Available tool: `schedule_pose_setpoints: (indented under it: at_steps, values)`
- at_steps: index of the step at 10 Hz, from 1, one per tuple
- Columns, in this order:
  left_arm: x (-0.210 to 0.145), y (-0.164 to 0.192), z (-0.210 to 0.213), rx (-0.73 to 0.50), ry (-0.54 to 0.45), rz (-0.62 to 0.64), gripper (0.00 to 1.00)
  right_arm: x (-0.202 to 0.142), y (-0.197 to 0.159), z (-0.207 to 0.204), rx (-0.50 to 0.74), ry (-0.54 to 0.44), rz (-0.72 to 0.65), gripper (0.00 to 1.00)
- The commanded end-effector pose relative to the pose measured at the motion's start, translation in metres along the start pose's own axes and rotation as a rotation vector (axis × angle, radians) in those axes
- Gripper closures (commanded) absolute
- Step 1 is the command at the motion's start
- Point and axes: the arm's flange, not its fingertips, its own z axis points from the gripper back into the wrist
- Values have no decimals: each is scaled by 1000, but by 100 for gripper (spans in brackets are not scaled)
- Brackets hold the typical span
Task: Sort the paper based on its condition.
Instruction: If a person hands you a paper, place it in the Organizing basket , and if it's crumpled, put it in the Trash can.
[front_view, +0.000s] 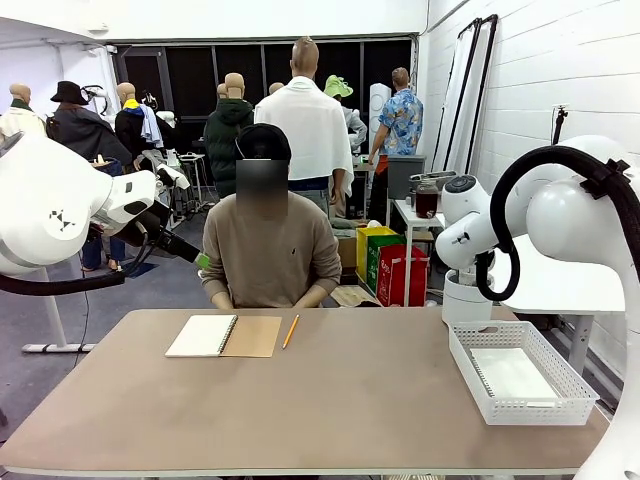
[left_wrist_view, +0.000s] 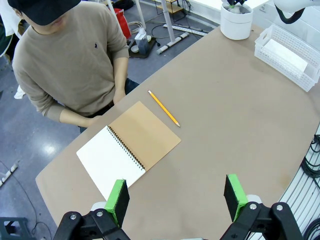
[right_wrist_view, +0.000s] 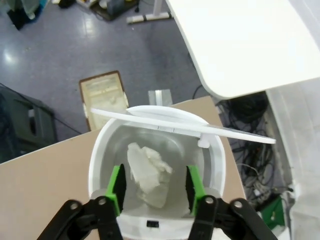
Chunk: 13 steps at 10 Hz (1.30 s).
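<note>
A crumpled white ball of paper (right_wrist_view: 148, 174) lies inside the round white bin (right_wrist_view: 102, 150), under its tilted swing lid (right_wrist_view: 180, 127). My right gripper (right_wrist_view: 155, 176) hangs just over the bin's mouth, open, its green pads (right_wrist_view: 118, 186) on either side of the ball with a gap to it. A flat white sheet of paper (front_view: 512, 376) lies in the white lattice basket (front_view: 560, 368) at the table's right. My left gripper (left_wrist_view: 176, 199) is open and empty, high above the table's left end.
A spiral notebook (front_view: 222, 336) lies open at the far left in front of the seated person (front_view: 270, 250), with a yellow pencil (front_view: 290, 331) beside it. The bin (front_view: 464, 300) stands behind the basket at the far right corner.
</note>
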Motion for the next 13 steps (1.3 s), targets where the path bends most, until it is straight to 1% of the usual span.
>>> schedule_pose_setpoints:
  at_steps: [1,5,6,7,13]
  values:
    - [-1,0,0,-12,0,-4,0,8,-2,4,15,0,-12,0]
    - [-1,0,0,-12,0,-4,0,7,-5,15,31,-1,-23,0]
    - [-1,0,0,-12,0,-4,0,7,-4,17,61,9,-18,0]
    - [-1,0,0,-12,0,-4,0,8,-5,14,20,-8,-29,0]
    - [-1,0,0,-12,0,-4,0,8,-5,14,20,-8,-29,0]
